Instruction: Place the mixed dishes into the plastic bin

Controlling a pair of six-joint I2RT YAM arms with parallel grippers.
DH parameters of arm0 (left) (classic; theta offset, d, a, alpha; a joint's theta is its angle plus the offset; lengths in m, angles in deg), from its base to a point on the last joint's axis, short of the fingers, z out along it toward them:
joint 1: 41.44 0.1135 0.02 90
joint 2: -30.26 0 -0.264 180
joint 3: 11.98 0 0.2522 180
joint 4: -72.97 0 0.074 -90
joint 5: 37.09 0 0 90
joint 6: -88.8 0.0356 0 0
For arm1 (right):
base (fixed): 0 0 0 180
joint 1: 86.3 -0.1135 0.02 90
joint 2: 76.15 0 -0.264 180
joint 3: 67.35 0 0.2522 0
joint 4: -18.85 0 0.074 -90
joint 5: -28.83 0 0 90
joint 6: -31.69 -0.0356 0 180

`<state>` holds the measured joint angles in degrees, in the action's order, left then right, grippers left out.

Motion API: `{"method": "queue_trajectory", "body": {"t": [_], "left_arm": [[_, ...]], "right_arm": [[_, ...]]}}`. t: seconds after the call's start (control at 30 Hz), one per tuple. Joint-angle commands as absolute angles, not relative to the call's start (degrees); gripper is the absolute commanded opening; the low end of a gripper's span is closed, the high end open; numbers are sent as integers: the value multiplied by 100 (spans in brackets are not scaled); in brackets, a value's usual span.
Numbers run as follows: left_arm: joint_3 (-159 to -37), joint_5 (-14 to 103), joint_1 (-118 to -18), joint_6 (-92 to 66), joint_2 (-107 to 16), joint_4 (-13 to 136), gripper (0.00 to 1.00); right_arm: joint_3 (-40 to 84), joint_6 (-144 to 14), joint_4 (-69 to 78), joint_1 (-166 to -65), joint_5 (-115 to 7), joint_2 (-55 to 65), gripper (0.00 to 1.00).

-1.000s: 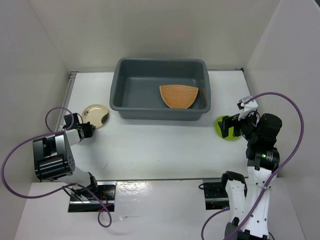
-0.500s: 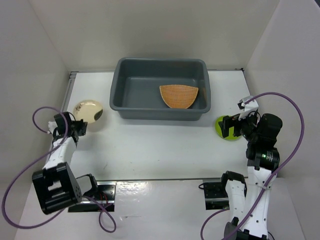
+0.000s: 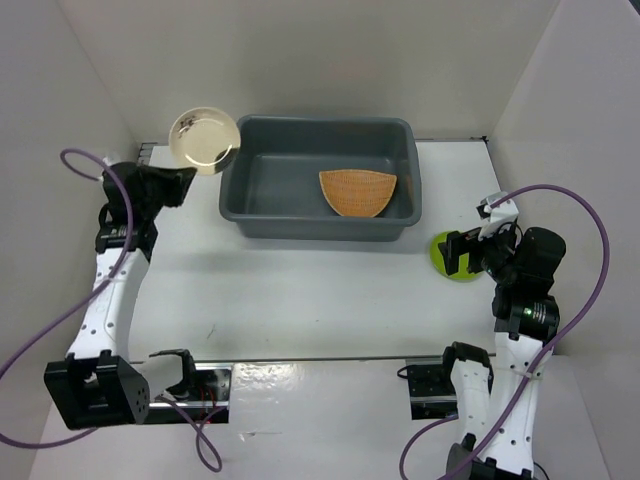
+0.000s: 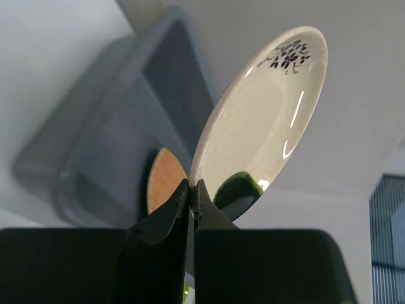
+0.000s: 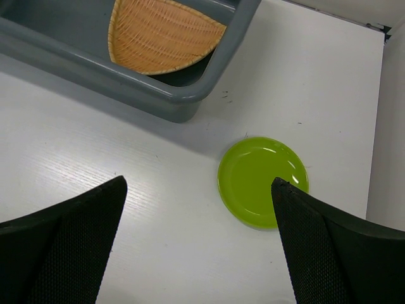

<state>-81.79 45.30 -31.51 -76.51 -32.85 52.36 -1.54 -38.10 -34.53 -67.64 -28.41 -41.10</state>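
**Saucer lifted at the bin's left corner; green plate on the table**

Left side: left claw (image 3: pixel 188 176) clenched on the lower rim of the saucer (image 3: pixel 205 140), fingertips pinched tight on the edge in the wrist view (image 4: pixel 192 190); saucer (image 4: pixel 266 120) is cream, glossy and shallow, with a dark sprig mark near its far rim; it is held face up, slightly tilted, clear of the table (image 3: pixel 300 290); from overhead it overlaps the far left corner of the bin (image 3: pixel 320 228).

Middle: bin is dark grey with rounded corners and a rolled rim (image 4: pixel 95 158); orange woven plate (image 3: pixel 357 192) lies flat on its floor toward the right end, fan-shaped, also seen past the saucer (image 4: pixel 161 183) and from the right wrist (image 5: pixel 161 38).

Right side: right claw (image 3: pixel 463 250) released, jaws spread wide (image 5: pixel 197 183), hovering above the green plate (image 3: pixel 445 268); plate is round, lime green, flat on the table just beside the bin's near right corner (image 5: pixel 262 180), touching nothing.

Against a second ago: the saucer lay on the table left of the bin, with the left claw low beside it; now it is raised and carried toward the bin; the left arm has swung up and outward; orange plate, green plate and right arm unchanged.
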Motion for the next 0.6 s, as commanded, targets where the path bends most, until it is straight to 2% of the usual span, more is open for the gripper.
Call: {"method": "queue_trajectory", "body": {"t": [0.0, 0.23, 0.57], "left_arm": [[-8926, 4263, -3580, -7406, -3679, 5473, 0], [-10825, 3298, -5143, -6616, -6015, 4859, 0], [-12619, 3076, -6059, -6027, -8256, 3900, 0]], "right_arm": [[-147, -3871, -3262, -6696, -2821, -4143, 99], [-147, -3871, -3262, -6634, -2821, -4196, 99], [-147, -3871, -3262, -6582, -2821, -4354, 99]]}}
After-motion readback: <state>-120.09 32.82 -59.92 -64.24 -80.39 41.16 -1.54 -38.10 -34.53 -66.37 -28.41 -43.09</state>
